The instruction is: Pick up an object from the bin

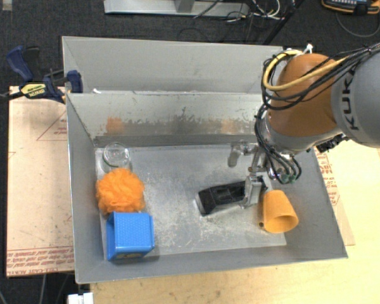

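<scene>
My arm [367,106] reaches in from the right, wrist bent downward. Orange wrist cover [304,100] sits on top, yellow and black cables [275,68] looped round it. My gripper [252,185] points down, set low.

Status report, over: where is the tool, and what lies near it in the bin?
Tool down at right end of black object, mid-bin. Orange cup on its side, close at tool's right, may crowd it.
</scene>
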### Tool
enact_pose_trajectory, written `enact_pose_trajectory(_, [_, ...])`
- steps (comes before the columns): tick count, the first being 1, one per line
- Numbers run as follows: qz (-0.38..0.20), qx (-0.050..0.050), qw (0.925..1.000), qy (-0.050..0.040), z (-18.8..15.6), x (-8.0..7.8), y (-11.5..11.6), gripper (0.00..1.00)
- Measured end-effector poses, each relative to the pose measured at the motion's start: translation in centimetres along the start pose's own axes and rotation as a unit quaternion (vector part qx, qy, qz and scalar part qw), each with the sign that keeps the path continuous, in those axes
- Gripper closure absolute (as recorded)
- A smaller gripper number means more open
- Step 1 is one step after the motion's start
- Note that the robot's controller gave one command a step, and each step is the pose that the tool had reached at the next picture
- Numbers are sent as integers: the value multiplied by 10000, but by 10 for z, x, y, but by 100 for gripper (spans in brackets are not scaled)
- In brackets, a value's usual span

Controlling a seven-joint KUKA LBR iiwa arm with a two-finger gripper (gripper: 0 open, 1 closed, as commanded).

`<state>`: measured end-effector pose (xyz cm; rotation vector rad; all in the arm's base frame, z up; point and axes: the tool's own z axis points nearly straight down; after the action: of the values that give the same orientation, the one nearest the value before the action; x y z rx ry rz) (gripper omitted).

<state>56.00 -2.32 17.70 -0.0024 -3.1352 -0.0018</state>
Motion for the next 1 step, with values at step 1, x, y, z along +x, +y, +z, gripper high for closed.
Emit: enact_pose_trajectory(1, [-5,3,10000,-38,-4,-2,0,0])
